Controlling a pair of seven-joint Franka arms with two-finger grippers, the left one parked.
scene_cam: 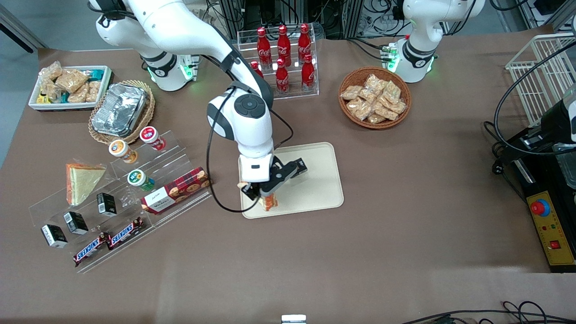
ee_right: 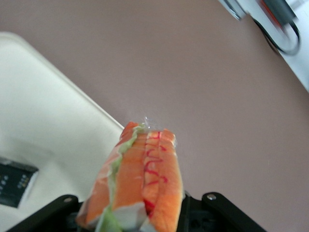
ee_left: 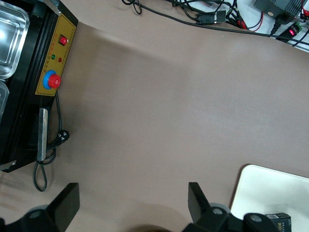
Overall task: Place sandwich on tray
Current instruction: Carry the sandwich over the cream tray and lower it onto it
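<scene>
My right gripper [scene_cam: 262, 194] is shut on the sandwich [scene_cam: 269, 202], a clear-wrapped wedge with orange and green filling stripes. It holds the sandwich over the near corner of the cream tray [scene_cam: 315, 189], at the working arm's end. In the right wrist view the sandwich [ee_right: 140, 179] sits between the jaws, its tip above the tray's edge [ee_right: 53, 111] and the brown table. The tray's corner also shows in the left wrist view [ee_left: 270, 188].
A second wedge sandwich [scene_cam: 81, 182] lies on a clear display stand with snack bars, a biscuit box [scene_cam: 175, 191] and cups. A foil tray [scene_cam: 119, 109], white snack bin [scene_cam: 69, 86], cola bottles [scene_cam: 283, 56] and snack basket [scene_cam: 374, 96] stand farther back. A control box [scene_cam: 551, 234] sits at the parked arm's end.
</scene>
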